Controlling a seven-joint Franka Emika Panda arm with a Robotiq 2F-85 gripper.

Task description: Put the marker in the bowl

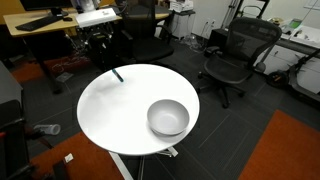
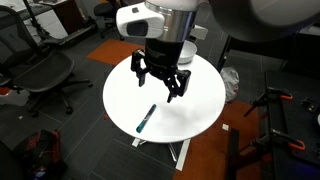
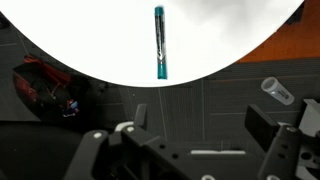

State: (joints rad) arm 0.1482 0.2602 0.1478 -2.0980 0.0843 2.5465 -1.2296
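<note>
The marker (image 3: 159, 43), a thin dark teal pen, lies on the round white table (image 3: 70, 45) near its edge, at the top of the wrist view. It also shows in both exterior views (image 1: 118, 75) (image 2: 146, 119). The light-grey bowl (image 1: 168, 118) stands on the table (image 1: 110, 110) away from the marker; in the exterior view with the arm it is partly hidden. My gripper (image 2: 160, 80) hangs open and empty above the table (image 2: 205, 105), up and away from the marker. Its spread fingers (image 3: 195, 130) fill the bottom of the wrist view.
Black office chairs (image 1: 232, 55) (image 2: 45, 75) and desks (image 1: 40, 25) stand around the table. A red and black bag (image 3: 45, 85) and a small bottle (image 3: 277, 90) lie on the dark floor. Orange carpet (image 1: 285, 150) lies to one side.
</note>
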